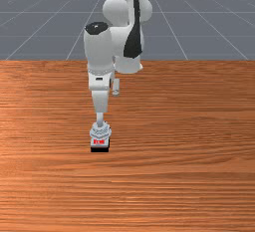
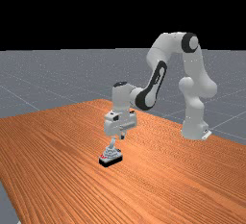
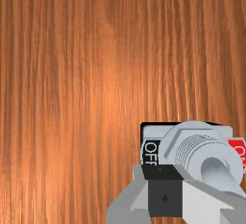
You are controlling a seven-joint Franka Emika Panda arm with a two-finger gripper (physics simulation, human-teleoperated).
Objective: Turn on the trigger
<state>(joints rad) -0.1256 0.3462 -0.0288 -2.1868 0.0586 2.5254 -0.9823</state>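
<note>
Switch (image 2: 110,158) sits just beyond my narrowed gripper (image 2: 123,136)

My fingers (image 3: 204,201) are brought together with nothing between them. Below and to the front view's near side of them stands the switch, its lever (image 1: 99,119) rising beside them, under the end of my hand; whether they touch, I cannot tell. The OFF label (image 3: 151,153) lies closer to my fingertips than the red label (image 1: 99,141). My arm (image 2: 156,81) arches over the table (image 1: 189,176), and my hand points down.

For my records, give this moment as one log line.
gripper: beside lever, OFF label side | red label: opposite side | lever: standing, setting unclear
</note>
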